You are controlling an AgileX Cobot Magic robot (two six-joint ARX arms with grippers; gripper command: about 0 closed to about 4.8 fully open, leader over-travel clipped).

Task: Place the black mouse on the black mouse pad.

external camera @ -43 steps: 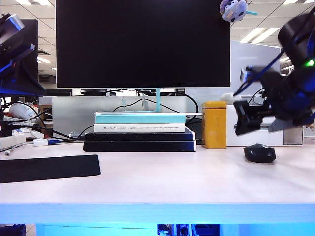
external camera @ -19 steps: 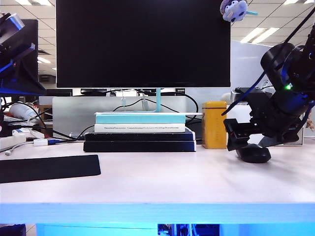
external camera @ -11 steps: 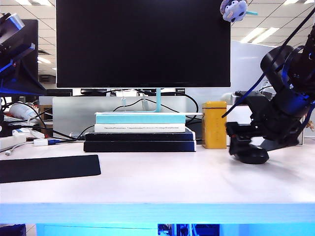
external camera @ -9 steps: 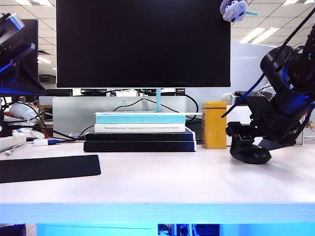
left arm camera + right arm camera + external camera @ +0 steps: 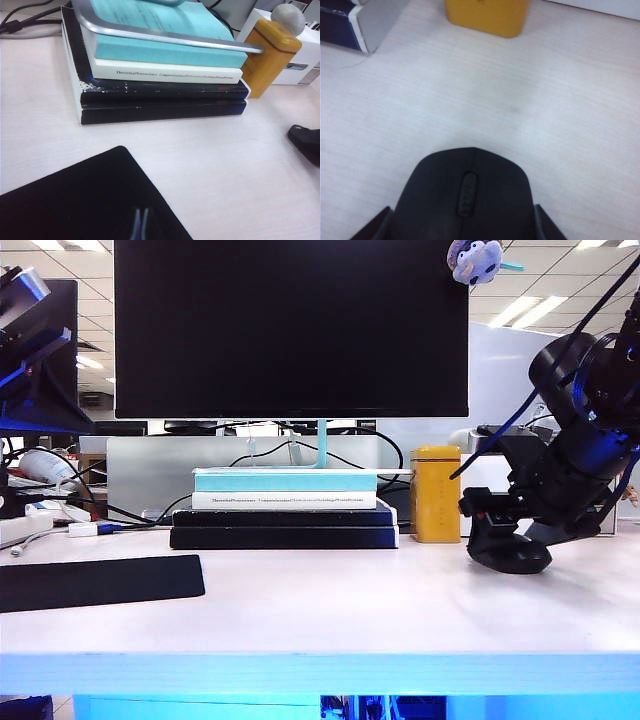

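Black mouse (image 5: 512, 554): on desk (image 5: 330, 610) at 3 o'clock; right gripper (image 5: 462, 227), earlier apart above it, now pinches its sides. Wrist view alone shows scroll wheel (image 5: 465, 192). Black mouse pad (image 5: 98, 581): 9 o'clock. Left gripper: state cannot tell.

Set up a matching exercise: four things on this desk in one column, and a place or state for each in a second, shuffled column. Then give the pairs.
Things:
1. black mouse
2. black mouse pad
3. yellow tin
4. left gripper

Places or states:
A. lying flat at the desk's left side, nothing on it
B. between the fingers of the right gripper, on the right side of the desk
C. standing upright right of the book stack
D. over the mat

Pairs: 1-B, 2-A, 3-C, 4-D
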